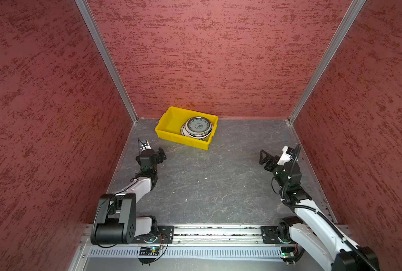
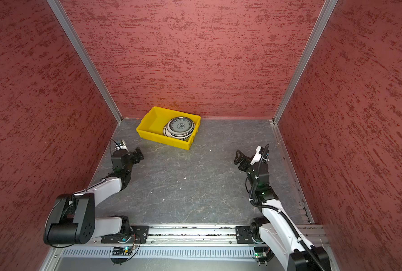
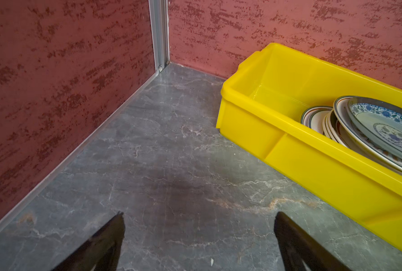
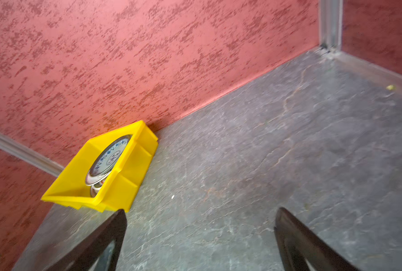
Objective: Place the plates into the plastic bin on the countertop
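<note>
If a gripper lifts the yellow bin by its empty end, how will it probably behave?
The plastic bin would probably feel heavy and lopsided: the plates all sit stacked at one end, so that end likely stays down. The stack lies unevenly, so plates may slide or clatter. Pushed, it probably slides on the smooth countertop rather than tipping.

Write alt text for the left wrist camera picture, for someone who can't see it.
A yellow plastic bin sits on the grey countertop near the red wall, holding a stack of plates with a blue-patterned plate on top. The left gripper is open and empty in the foreground.
</note>
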`<state>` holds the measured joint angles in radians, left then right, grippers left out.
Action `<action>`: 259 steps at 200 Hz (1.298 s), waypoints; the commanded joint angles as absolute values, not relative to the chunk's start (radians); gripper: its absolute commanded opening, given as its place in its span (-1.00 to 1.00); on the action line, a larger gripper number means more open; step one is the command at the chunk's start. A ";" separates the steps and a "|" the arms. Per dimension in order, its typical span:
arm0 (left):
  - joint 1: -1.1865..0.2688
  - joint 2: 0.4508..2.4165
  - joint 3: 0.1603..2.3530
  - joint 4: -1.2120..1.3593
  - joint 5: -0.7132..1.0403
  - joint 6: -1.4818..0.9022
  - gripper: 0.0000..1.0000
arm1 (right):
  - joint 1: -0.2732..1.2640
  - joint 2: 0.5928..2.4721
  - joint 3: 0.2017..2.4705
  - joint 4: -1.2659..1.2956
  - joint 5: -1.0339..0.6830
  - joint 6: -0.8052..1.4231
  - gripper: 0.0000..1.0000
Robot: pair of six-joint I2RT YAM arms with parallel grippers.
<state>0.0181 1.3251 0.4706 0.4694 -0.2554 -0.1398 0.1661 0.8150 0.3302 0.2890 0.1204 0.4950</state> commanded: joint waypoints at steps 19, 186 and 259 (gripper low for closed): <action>0.013 1.403 0.446 0.650 -0.246 -0.083 0.99 | 0.160 0.807 0.266 0.438 0.360 0.414 0.98; 0.032 1.530 0.361 0.920 -0.050 -0.025 0.99 | 0.121 0.953 0.124 0.757 0.751 0.253 0.97; 0.020 1.534 0.367 0.919 -0.067 -0.018 0.99 | 0.083 1.237 0.186 0.959 0.644 0.222 0.98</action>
